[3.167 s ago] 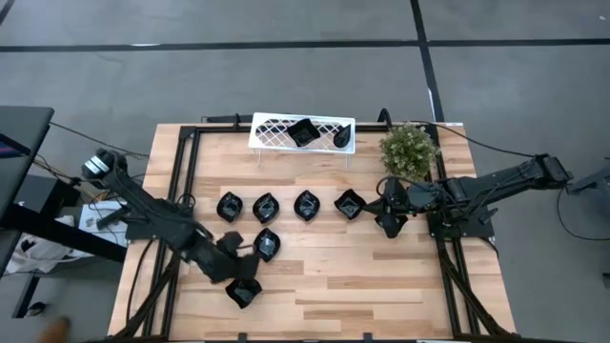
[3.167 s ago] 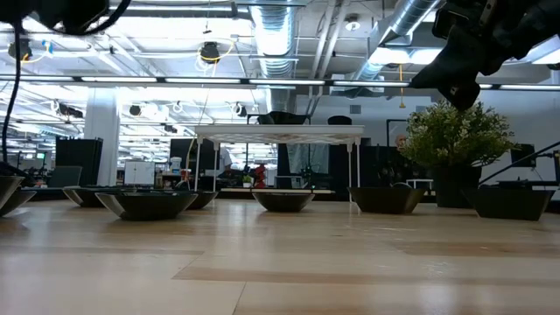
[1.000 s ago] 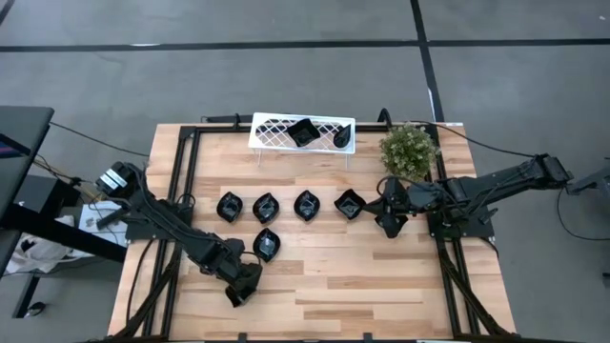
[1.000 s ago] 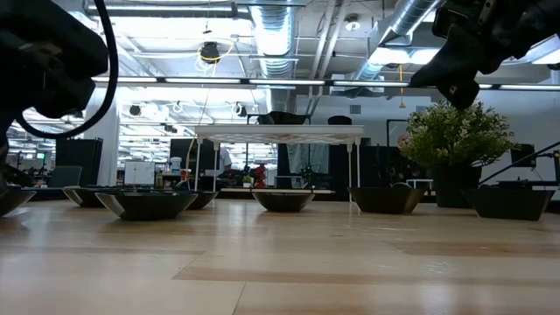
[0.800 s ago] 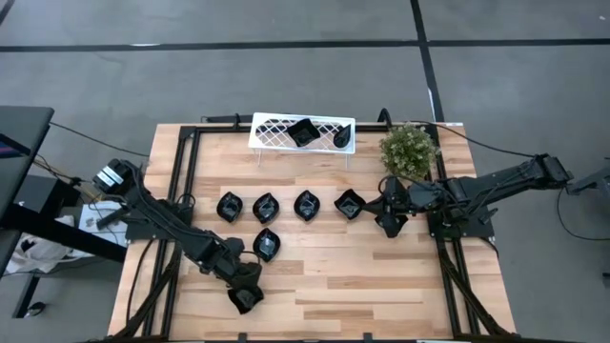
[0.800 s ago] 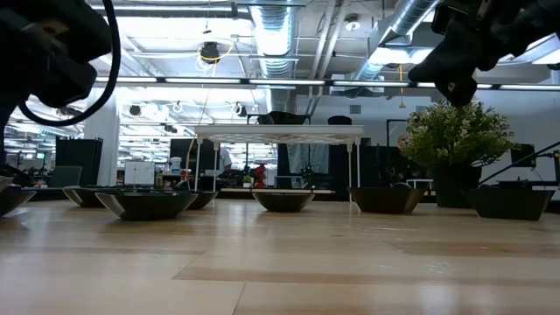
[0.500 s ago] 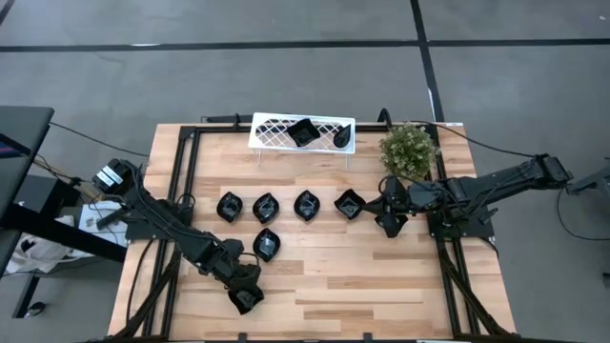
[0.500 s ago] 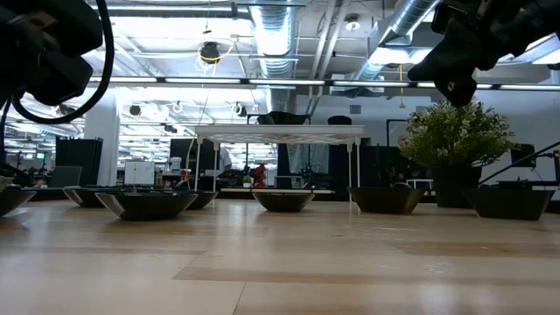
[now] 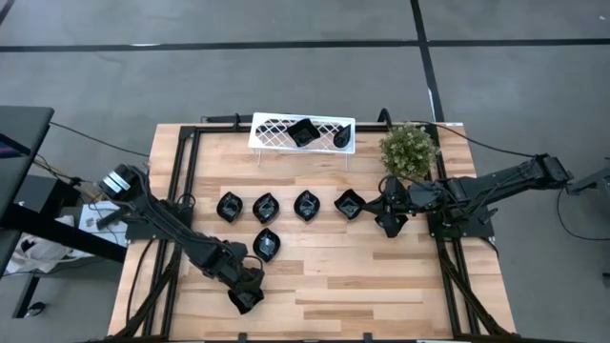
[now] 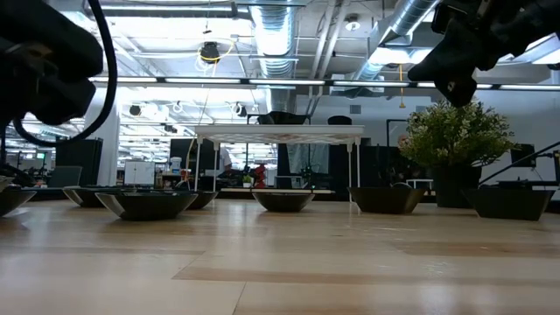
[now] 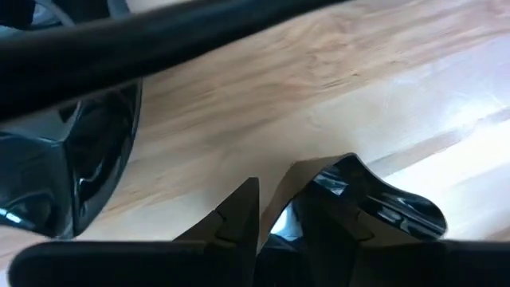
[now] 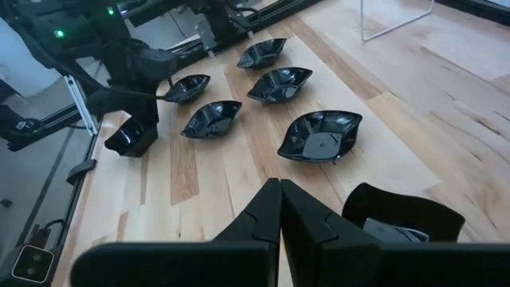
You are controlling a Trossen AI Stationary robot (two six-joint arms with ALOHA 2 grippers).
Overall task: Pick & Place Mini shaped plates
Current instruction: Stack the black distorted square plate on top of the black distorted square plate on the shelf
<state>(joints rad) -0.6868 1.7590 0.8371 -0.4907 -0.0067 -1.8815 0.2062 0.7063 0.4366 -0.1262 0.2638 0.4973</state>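
Black mini shaped plates sit in a row of four across the middle of the worktop, a fifth plate just in front. Near the front edge, the left tool pinches the rim of another small plate. Two more rest on the white rack. The right tool, closed and empty, hovers beside the row, near the plant.

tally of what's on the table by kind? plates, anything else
black mini plates: 8 (5 lying loose, 2 on the rack, 1 in the left gripper)
white lattice rack: 1
green plant: 1
Total: 10
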